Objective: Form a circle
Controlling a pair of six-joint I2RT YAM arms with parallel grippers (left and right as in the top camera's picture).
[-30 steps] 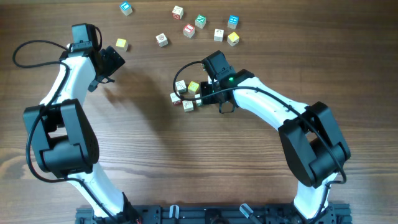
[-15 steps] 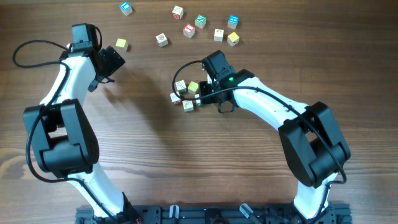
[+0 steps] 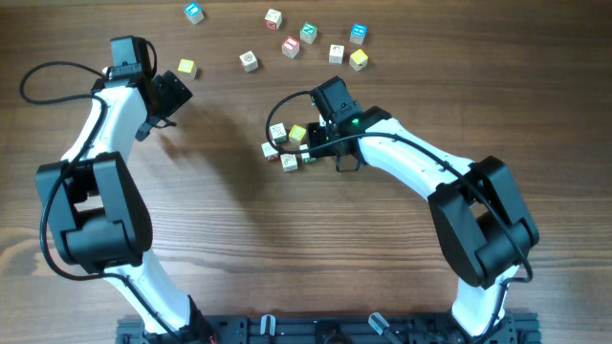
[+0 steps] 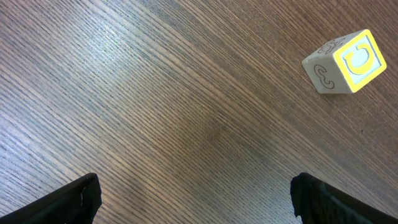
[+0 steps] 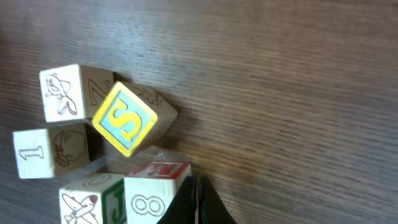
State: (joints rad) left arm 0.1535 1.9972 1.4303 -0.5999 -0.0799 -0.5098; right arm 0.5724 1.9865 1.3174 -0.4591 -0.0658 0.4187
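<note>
The circle is a tight cluster of small wooden cubes mid-table. In the right wrist view it shows a yellow-framed S cube, a cube with a 1, a drawn cube, an airplane cube and a red-topped 8 cube. My right gripper is shut, empty, its tips pressed against the right side of the 8 cube; overhead it sits at the cluster's right edge. My left gripper stands open over bare wood, far left.
A yellow C cube lies just beyond the left gripper, also seen overhead. Several loose cubes are scattered along the table's far edge, among them a blue one, a green one and a yellow one.
</note>
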